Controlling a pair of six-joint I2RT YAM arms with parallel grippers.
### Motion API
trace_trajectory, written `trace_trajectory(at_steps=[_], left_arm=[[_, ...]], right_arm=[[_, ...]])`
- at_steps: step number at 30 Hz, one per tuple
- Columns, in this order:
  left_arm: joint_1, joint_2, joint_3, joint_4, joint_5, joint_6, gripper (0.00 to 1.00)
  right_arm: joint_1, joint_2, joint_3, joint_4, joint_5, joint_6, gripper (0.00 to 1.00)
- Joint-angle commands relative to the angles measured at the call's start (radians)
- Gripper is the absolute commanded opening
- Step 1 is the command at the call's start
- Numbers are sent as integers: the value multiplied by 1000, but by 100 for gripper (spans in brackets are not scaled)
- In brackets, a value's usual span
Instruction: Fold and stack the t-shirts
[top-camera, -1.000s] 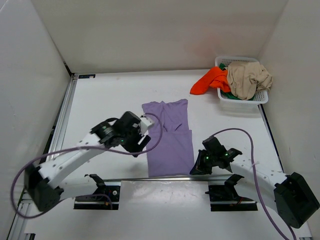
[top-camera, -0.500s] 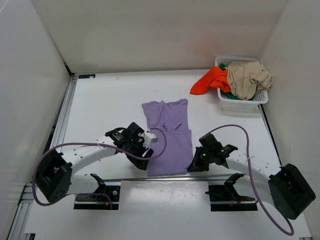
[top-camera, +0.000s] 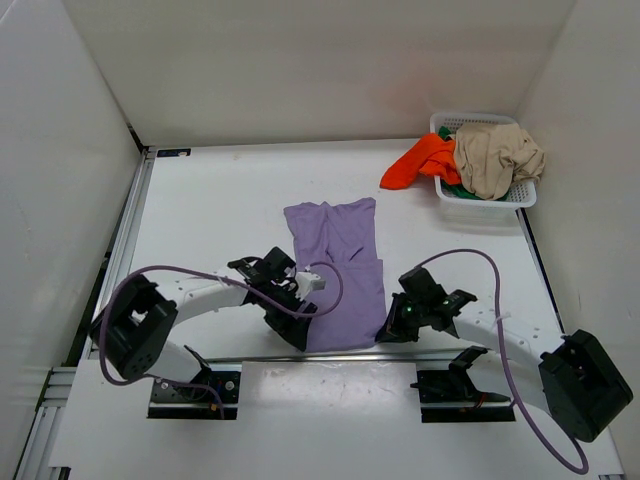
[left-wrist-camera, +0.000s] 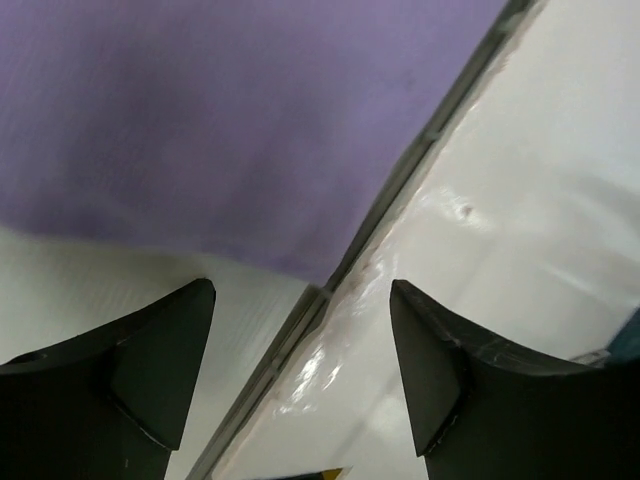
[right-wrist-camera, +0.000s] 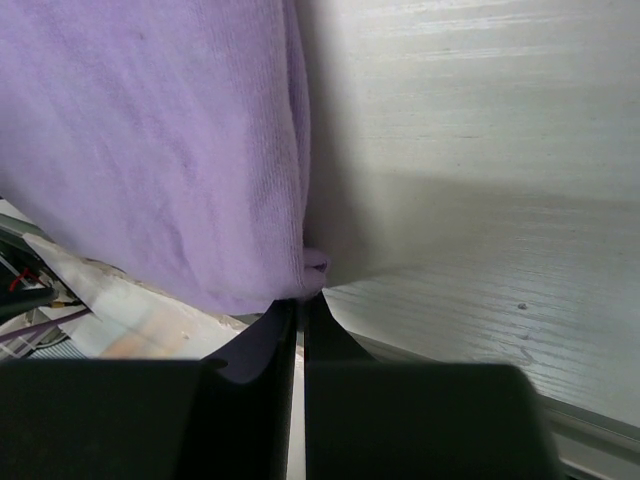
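The lavender t-shirt (top-camera: 338, 270) lies flat and partly folded lengthwise in the middle of the table, its hem at the near edge. My left gripper (top-camera: 303, 333) is open over the shirt's near left corner; in the left wrist view (left-wrist-camera: 300, 330) the corner of the purple cloth (left-wrist-camera: 230, 130) sits just ahead of the fingers. My right gripper (top-camera: 388, 335) is shut on the near right corner of the lavender shirt (right-wrist-camera: 180, 160), pinched at the fingertips (right-wrist-camera: 285, 320). The orange-red shirt (top-camera: 420, 160), beige shirt (top-camera: 495, 155) and a sliver of the green shirt (top-camera: 452, 187) are in the basket.
A white mesh basket (top-camera: 490, 198) stands at the back right, with the orange-red shirt hanging over its left rim. A metal rail (top-camera: 350, 352) runs along the table's near edge just below the shirt's hem. White walls enclose the table.
My left gripper has come down and toward me from the shirt's left side to its near left corner. My right gripper has stayed shut on the near right corner.
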Motion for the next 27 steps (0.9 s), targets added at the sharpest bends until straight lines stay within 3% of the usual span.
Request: trace_trajectory(at_steps=[1, 4, 7, 12, 14, 15, 19, 21, 27], left_arm=[[-12, 85, 6, 71, 23, 19, 83], [-25, 135, 6, 80, 23, 19, 79], [-25, 160, -20, 80, -6, 19, 62], [-25, 214, -20, 60, -40, 19, 43], [-25, 214, 0, 60, -51, 19, 17], [-25, 214, 0, 60, -66, 19, 10], [-25, 162, 52, 33, -75, 19, 10], [-25, 125, 77, -5, -100, 19, 10], [-5, 16, 257, -289, -138, 19, 10]], right_arm=[[4, -15, -11, 10, 21, 11, 0], [4, -25, -11, 10, 30, 11, 0], [4, -46, -11, 1, 50, 20, 0], [4, -64, -22, 1, 50, 29, 0], [4, -64, -22, 1, 59, 38, 0], [4, -75, -22, 1, 60, 38, 0], [4, -86, -7, -53, 60, 14, 0], [4, -107, 30, -164, 60, -47, 0], [4, -178, 297, -449, 84, -184, 0]])
